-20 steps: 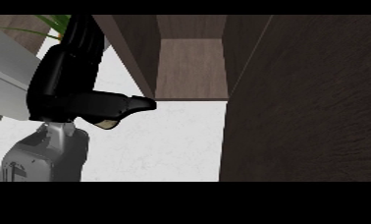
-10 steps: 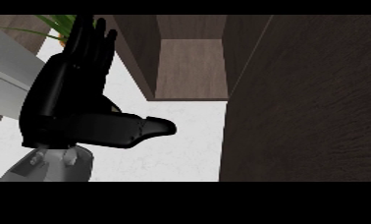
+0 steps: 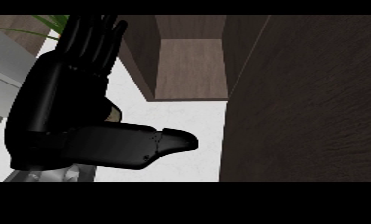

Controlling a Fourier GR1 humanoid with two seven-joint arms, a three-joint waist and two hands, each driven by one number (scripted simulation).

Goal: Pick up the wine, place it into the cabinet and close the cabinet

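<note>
My left hand (image 3: 62,100) fills the left of the head view, close to the camera. Its fingers (image 3: 91,36) point straight up and its thumb (image 3: 145,144) sticks out to the right, so it is open and holds nothing. Behind it stands the dark wooden cabinet (image 3: 190,66), open, with a bare brown inside. Its door (image 3: 297,100) covers the whole right half of the view. No wine bottle shows; only a small tan patch peeks out beside the palm, and I cannot tell what it is. The right hand is out of view.
The white counter top (image 3: 188,134) shows between the thumb and the cabinet. Green plant leaves (image 3: 49,23) stick out at the upper left behind the fingers. A pale grey surface (image 3: 14,61) lies at the left edge.
My left hand has risen and come nearer the camera, growing much larger in view. Its fingers have straightened upward and the grey forearm has almost dropped out of sight.
</note>
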